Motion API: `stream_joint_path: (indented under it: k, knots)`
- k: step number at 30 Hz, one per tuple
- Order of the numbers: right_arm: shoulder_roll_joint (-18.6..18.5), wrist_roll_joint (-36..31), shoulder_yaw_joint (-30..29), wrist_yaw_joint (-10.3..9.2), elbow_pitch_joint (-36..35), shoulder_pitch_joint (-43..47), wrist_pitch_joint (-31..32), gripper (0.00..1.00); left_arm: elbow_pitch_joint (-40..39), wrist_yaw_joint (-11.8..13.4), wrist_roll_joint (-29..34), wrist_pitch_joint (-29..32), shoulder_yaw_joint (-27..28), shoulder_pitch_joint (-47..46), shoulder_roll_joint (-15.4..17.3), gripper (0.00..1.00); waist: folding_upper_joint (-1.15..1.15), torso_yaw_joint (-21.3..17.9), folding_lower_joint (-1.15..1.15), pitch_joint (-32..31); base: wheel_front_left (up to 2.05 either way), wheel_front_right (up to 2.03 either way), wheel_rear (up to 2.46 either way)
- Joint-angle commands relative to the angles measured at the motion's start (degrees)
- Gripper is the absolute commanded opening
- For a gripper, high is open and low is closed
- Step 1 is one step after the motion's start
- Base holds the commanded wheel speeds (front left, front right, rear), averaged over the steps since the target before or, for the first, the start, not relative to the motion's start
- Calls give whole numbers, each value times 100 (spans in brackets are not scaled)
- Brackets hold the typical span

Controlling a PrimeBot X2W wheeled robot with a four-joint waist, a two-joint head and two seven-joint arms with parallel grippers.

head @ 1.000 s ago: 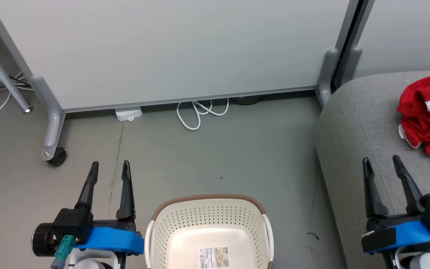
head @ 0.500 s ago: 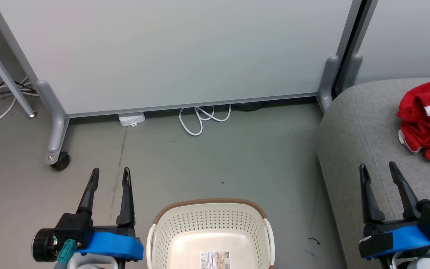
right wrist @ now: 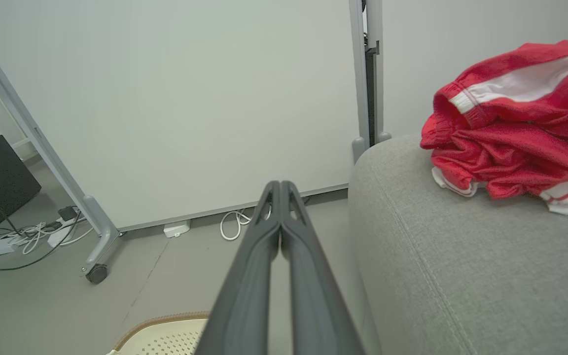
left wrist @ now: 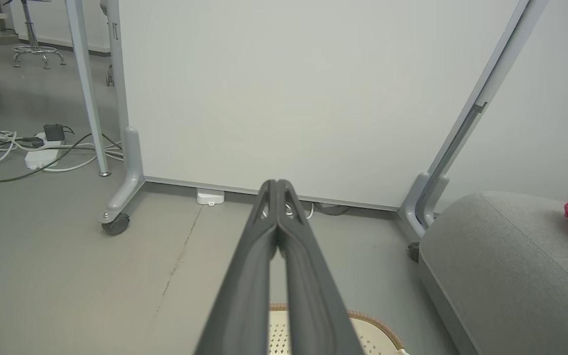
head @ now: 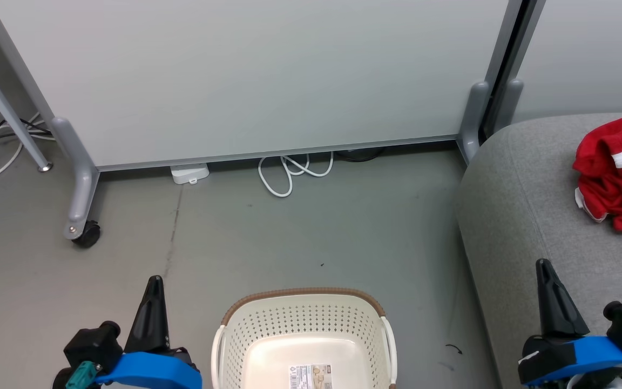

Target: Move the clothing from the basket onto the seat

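A pale grey wheeled partition panel [head: 246,75] stands on a smooth, evenly lit grey floor [head: 343,232], with a black caster [head: 86,235] under its left foot, a looped white cable [head: 289,173] and a small white box [head: 188,174], perhaps an adapter, at its base, and more cables [left wrist: 3,148] and a power strip [left wrist: 41,158] lying on the floor left of a slanted metal leg [head: 8,108].

The head camera looks steeply down at the floor, with the basket [head: 303,319] close at the bottom edge, the partition [head: 246,75] across the top and the seat [head: 511,216] at right. The left wrist camera sits low and faces almost level along the left gripper [left wrist: 276,183] toward that partition; the right wrist camera faces much the same way along the right gripper [right wrist: 280,183] from just beside the seat. All three share the partition, its castor [head: 85,233], the basket rim and the seat corner.
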Motion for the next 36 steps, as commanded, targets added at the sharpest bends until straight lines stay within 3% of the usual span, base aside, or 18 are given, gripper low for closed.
stream_joint_path:
  k: [1,36]
  knots:
    - [-12,340,-20,0,-85,-108,64,0,-105,-42,-323,61,60,-163,4,0,0,-4,0,-1,0,0,0]
    - [55,3558,-76,1,-64,-254,851,0,-180,-176,-3516,849,455,-347,4,0,0,-71,0,-30,0,0,0]
